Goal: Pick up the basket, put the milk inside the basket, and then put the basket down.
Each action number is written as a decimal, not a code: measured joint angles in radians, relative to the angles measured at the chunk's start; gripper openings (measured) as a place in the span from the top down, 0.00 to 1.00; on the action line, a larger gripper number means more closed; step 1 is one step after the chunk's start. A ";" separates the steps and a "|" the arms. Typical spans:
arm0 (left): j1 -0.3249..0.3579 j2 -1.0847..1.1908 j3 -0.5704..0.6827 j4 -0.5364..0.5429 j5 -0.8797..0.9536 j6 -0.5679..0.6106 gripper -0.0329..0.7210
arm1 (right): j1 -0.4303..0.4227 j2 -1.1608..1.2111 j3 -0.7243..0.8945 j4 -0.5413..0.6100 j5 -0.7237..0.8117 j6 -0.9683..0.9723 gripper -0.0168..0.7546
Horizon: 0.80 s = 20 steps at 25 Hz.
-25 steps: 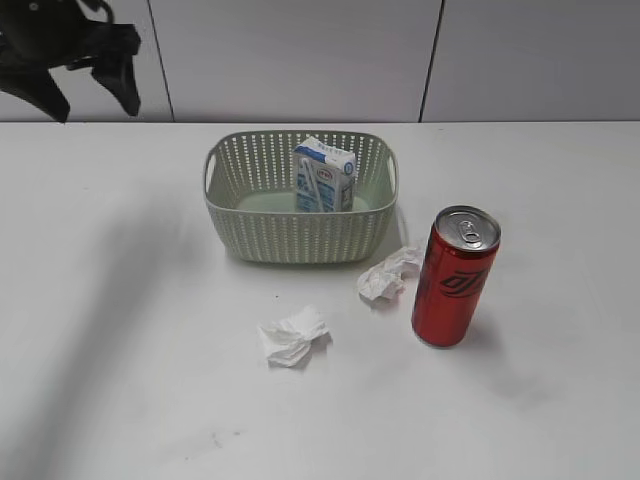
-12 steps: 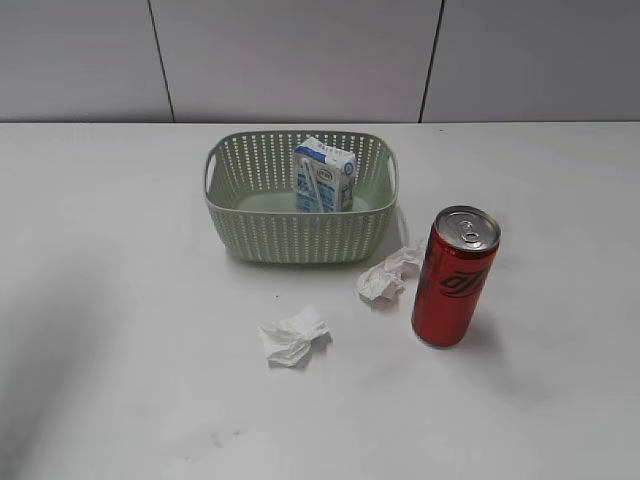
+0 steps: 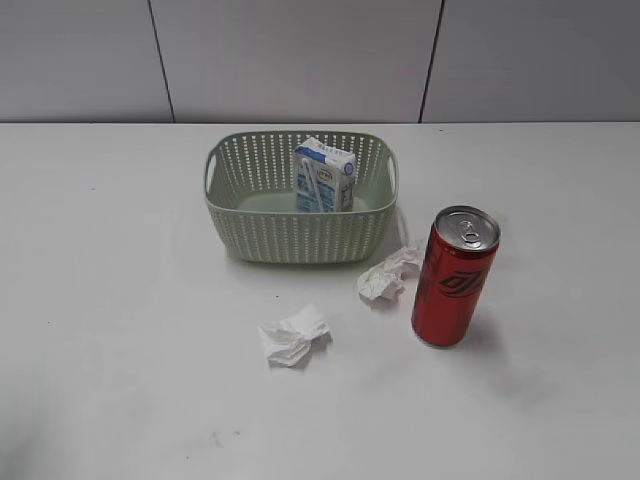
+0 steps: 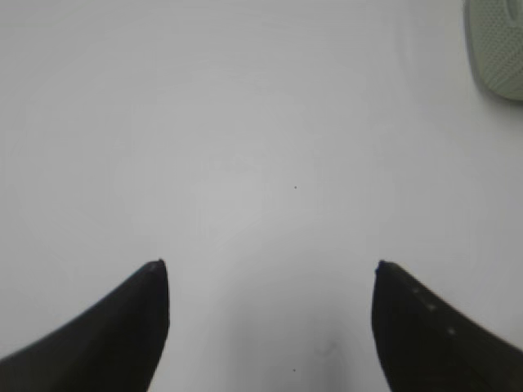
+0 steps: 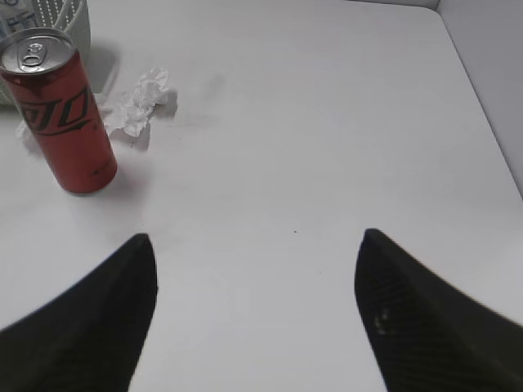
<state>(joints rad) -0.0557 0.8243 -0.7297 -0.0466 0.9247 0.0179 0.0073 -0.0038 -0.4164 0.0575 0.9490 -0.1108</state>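
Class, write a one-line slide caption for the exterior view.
Milk carton upright inside green basket; red can stands beside.

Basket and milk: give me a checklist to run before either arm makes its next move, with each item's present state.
1. Milk inside the basket, upright: ok.
2. Basket down on the table, level: ok.
3. Left gripper open, holding nothing, over bare table: ok.
4. Right gripper open, holding nothing: ok.
5. Red can upright, apart from the basket: ok.
6. Path clutter: one crumpled tissue lies between can and basket, another in front of the basket: not ok if an arm sweeps low there.
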 joint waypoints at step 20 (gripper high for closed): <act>0.000 -0.630 0.205 -0.007 0.093 0.000 0.21 | 0.000 0.000 0.000 0.000 -0.001 0.000 0.21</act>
<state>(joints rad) -0.0557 0.1944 -0.5248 -0.0537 1.0177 0.0179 0.0073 -0.0038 -0.4164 0.0575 0.9481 -0.1108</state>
